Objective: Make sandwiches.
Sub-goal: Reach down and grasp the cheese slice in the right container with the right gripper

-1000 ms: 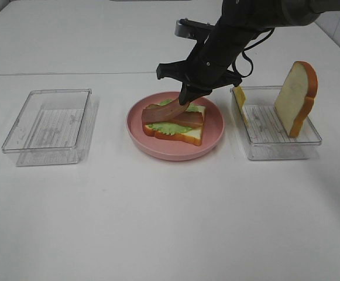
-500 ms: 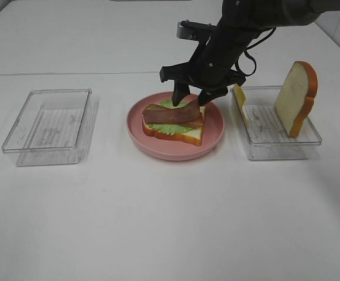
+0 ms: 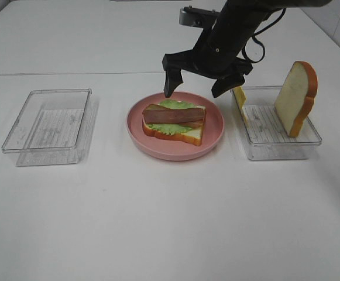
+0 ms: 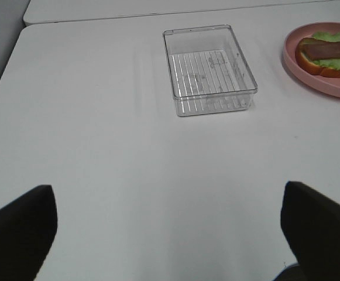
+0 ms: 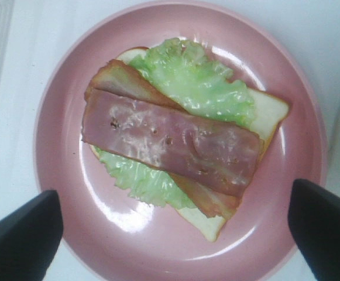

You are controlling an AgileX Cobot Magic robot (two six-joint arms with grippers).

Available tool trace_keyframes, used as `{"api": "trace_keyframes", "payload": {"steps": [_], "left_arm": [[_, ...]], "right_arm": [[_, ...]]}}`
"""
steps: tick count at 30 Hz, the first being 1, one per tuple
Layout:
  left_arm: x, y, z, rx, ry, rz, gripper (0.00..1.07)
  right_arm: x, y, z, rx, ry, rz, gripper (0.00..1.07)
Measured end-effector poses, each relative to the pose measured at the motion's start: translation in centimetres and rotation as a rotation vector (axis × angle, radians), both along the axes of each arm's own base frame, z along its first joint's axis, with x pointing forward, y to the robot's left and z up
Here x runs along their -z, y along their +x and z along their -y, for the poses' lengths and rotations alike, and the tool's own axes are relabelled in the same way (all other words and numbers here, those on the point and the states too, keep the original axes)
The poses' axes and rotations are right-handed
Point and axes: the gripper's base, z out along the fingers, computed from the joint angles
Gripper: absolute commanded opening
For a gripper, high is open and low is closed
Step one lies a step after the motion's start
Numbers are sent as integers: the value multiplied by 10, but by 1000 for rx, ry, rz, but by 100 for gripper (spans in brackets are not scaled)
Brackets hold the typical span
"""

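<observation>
— Where do we see the sandwich?
— Frame centre, on the pink plate, bacon strip topmost. Our right tool gapes wide above it; left tool wide over white desk.

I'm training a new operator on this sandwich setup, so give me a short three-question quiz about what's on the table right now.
1. True or false: the bacon strip lies on top of the lettuce.
2. Is the right hand open or shut, and is it holding anything?
3. Where is the unused bread slice? A) flat on the bacon strip B) standing upright in the right tray C) gripped by the right hand

Key: 1 true; 2 open, holding nothing; 3 B.
</observation>
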Motion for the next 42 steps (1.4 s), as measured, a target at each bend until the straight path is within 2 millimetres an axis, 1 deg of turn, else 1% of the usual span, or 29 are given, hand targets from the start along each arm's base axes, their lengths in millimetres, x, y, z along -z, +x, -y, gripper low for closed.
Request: {"api": "trace_keyframes", "payload": {"steps": [1,2,3,5,6,7,8,12,13,14,15,16,17,18,19,21,22,23,24,25,26,28,29,30,32,33,34,36,42], "left_arm": [[0,0,0,-1,1,0,98],[0,0,0,-1,1,0,98],[0,0,0,-1,1,0,98],[0,0,0,-1,1,0,98],[0,0,0,-1,1,0,98],[0,0,0,-1,1,0,98],[0,0,0,-1,1,0,98],[0,0,0,-1,1,0,98],[0,0,0,-1,1,0,98],[0,0,0,-1,1,0,98],[0,0,0,-1,1,0,98],[0,0,0,-1,1,0,98],[0,0,0,-1,1,0,98],[0,0,0,-1,1,0,98],[0,0,0,-1,1,0,98],[0,0,0,-1,1,0,98],[0,0,0,-1,1,0,98],[0,0,0,-1,1,0,98],[0,0,0,-1,1,0,98],[0,0,0,-1,1,0,98],[0,0,0,-1,1,0,98],[0,0,0,-1,1,0,98],[0,0,0,-1,1,0,98],[0,0,0,-1,1,0,98],[0,0,0,-1,1,0,98],[0,0,0,-1,1,0,98],[0,0,0,-1,1,0,98],[0,0,0,-1,1,0,98],[0,0,0,-1,1,0,98]], "right_arm": [[-12,1,0,6,0,4,99],[-12,1,0,6,0,4,99],[-24,3,0,11,-9,8,99],[-28,4,1,13,-17,10,99],[-38,6,3,15,-47,23,99],[-38,6,3,15,-47,23,99],[-46,8,7,22,-85,38,99],[-54,13,17,50,-103,40,99],[-56,15,22,61,-107,39,99],[-56,19,35,87,-114,32,99],[-56,19,35,87,-114,32,99],[-56,21,41,101,-116,31,99],[-56,25,53,127,-117,28,99],[-56,25,53,127,-117,28,99],[-54,30,63,151,-118,24,99],[-52,32,68,162,-119,20,99],[-43,36,72,173,-120,1,99],[-43,36,72,173,-120,1,99],[-34,38,74,178,-122,-18,99],[-29,40,75,181,-121,-29,99],[-29,40,75,181,-121,-29,99],[-15,43,74,182,-121,-56,99],[-15,43,74,182,-121,-56,99],[-5,45,72,183,-118,-78,99],[-1,45,72,183,-119,-86,98],[8,47,72,182,-122,-104,98],[8,47,72,182,-122,-104,98],[19,49,71,184,-123,-111,98],[31,52,70,186,-125,-121,96]]}}
